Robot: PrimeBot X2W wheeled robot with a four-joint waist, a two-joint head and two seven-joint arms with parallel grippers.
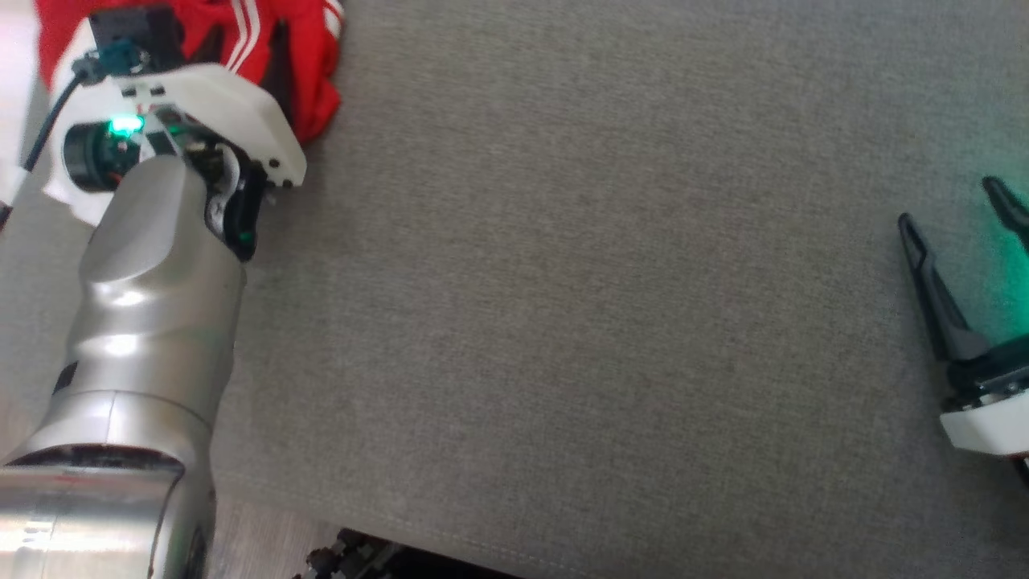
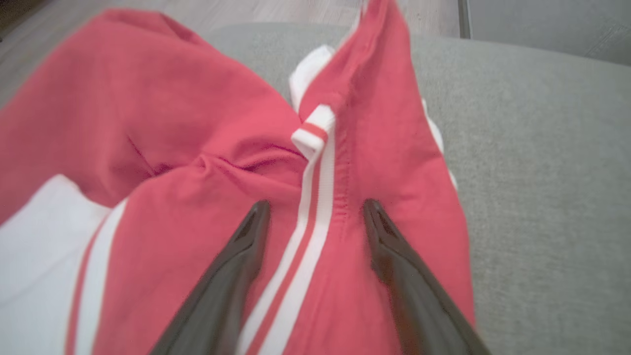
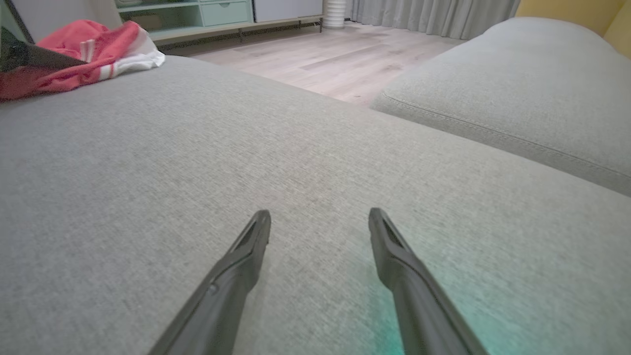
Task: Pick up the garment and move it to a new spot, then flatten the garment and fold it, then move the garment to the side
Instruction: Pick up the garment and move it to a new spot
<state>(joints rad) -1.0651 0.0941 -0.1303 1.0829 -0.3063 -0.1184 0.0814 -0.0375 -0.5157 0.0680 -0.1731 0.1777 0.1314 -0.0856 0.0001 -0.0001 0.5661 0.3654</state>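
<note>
Left wrist view, left tool (image 2: pixel 316 204) spread over red garment (image 2: pixel 197 123), right tool (image 3: pixel 319 214) spread above grey cushion (image 3: pixel 148 172).

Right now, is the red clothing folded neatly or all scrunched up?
Scrunched up. The garment lies bunched in creases on the grey cushion, stripes twisted, not flat.

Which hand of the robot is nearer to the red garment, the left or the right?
Left. The left hand is close over the red garment, open fingers on either side of its white stripes. The right hand is open over the grey cushion, far from it.
</note>
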